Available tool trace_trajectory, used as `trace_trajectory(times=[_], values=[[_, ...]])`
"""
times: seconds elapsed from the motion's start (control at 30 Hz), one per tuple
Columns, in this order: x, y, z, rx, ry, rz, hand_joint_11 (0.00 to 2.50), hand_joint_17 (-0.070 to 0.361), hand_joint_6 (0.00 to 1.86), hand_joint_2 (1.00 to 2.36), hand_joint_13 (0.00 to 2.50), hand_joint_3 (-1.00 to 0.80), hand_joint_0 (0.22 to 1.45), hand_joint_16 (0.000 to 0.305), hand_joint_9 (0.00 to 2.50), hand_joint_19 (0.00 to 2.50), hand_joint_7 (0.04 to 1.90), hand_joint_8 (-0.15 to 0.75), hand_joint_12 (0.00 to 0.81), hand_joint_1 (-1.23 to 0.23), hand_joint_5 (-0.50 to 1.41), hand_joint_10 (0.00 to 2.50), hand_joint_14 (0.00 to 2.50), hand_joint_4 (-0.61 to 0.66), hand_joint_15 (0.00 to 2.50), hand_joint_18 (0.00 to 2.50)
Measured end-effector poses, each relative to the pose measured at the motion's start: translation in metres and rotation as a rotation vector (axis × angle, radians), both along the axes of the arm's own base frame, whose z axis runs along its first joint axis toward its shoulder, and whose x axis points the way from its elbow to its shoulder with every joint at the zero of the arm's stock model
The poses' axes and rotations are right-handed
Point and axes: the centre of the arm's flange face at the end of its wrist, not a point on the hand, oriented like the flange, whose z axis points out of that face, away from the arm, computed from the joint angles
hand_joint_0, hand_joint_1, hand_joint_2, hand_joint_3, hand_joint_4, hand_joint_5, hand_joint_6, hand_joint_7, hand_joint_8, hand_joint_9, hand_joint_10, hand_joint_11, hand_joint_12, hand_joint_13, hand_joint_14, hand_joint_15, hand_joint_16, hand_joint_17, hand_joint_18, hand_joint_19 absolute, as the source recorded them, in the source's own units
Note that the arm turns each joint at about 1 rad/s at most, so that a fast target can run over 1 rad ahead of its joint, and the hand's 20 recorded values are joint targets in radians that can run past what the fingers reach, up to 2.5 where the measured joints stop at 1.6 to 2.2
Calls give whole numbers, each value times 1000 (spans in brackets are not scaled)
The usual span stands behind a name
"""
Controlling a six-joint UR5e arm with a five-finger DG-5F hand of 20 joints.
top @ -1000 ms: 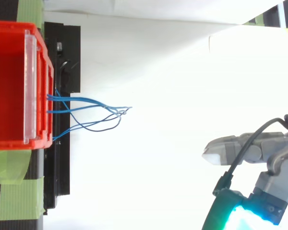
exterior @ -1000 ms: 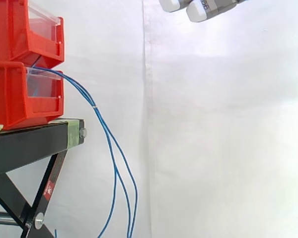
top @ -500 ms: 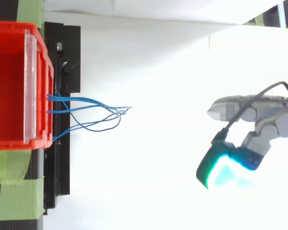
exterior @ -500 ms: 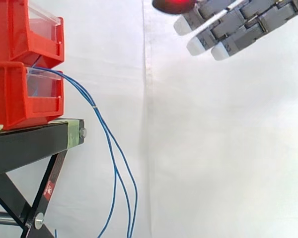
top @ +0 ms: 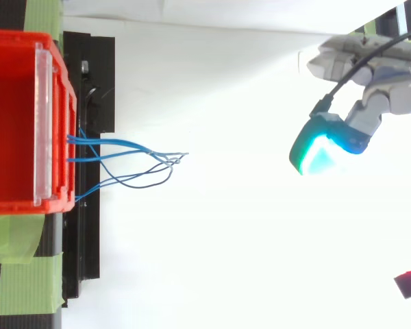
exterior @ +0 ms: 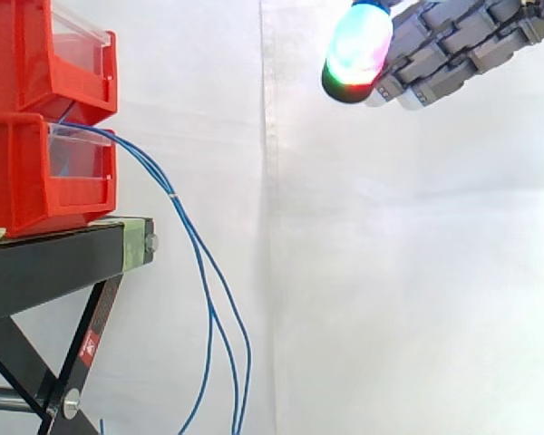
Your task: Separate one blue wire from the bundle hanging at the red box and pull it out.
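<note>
Wires [exterior: 175, 201], blue and loosely bundled, spill from the lower red bin [exterior: 23, 181] and hang in loops past the edge of the black stand [exterior: 54, 263]. I see the robot hand [exterior: 444, 50] high up, well apart from them, fingers straight, holding nothing.

Wires [exterior: 174, 198] hang from lower bin [exterior: 27, 177] on stand [exterior: 54, 263]; hand [exterior: 444, 50] upper rt, apart.

Blue wire bundle [top: 168, 160] at the front of the red box [top: 7, 123], left; hand [top: 387, 96] well apart, upper right.
</note>
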Motion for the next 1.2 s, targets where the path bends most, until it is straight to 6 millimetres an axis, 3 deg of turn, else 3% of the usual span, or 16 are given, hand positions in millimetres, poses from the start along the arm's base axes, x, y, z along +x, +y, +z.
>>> trace_trajectory(times=[0.3, 0.63, 1.2], values=[[3, 3, -33, -205, -41, 29, 66, 156, 502, 1000, 0, -500, 470, 69, 152, 0, 1019, 263, 382, -791, -205, 0, 2, 248, 121, 0], [9, 2, -55, -399, -135, -8, 1, 163, 502, 1000, 0, -500, 447, 72, 112, 0, 805, 261, 390, -729, -235, 0, 2, 219, 120, 0], [58, -1, -122, -296, -280, -129, 17, 158, 503, 1000, 0, -500, 457, 70, 131, 0, 828, 268, 390, -662, -227, 0, 2, 227, 130, 0]])
